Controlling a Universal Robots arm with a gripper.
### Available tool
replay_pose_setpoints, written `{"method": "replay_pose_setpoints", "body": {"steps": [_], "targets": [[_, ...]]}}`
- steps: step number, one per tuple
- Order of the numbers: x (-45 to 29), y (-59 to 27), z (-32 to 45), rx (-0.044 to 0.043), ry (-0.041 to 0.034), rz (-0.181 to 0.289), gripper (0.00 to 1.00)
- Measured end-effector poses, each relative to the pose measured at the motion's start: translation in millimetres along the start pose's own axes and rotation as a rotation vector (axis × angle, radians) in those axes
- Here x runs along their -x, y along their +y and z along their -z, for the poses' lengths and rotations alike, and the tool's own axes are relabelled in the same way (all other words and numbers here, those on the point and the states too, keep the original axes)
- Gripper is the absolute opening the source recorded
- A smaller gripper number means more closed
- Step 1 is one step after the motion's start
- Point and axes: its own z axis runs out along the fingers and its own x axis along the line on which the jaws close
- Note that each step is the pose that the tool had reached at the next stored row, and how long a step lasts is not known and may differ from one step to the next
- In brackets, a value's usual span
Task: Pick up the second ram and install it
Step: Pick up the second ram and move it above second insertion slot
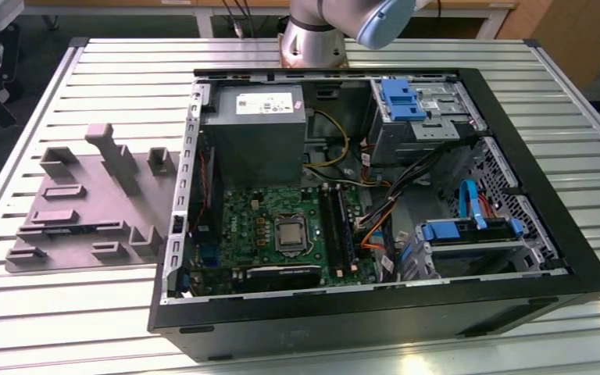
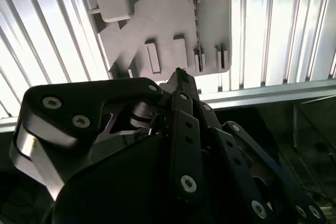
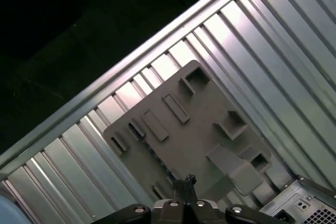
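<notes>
One second ram (image 1: 71, 230), in tray (image 1: 81, 183), axis along exterior view's left-right

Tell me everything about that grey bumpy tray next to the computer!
The grey tray looks like moulded plastic, plain matt grey. It is a flat plate with raised blocks, small slotted holders and one tall upright post. It lies flat on the ribbed metal table, close beside the open computer case, at the exterior view's left of it. One slot looks dark; I cannot tell what is in it. In the first wrist view the pincer hangs above the tray, not touching it.
</notes>
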Motion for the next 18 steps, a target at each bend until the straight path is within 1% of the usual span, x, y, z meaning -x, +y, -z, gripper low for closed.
{"method": "replay_pose_setpoints", "body": {"steps": [18], "targets": [[-0.1, -0.1, -4.6, 0.0074, 0.0075, 0.324, 0.11]]}}
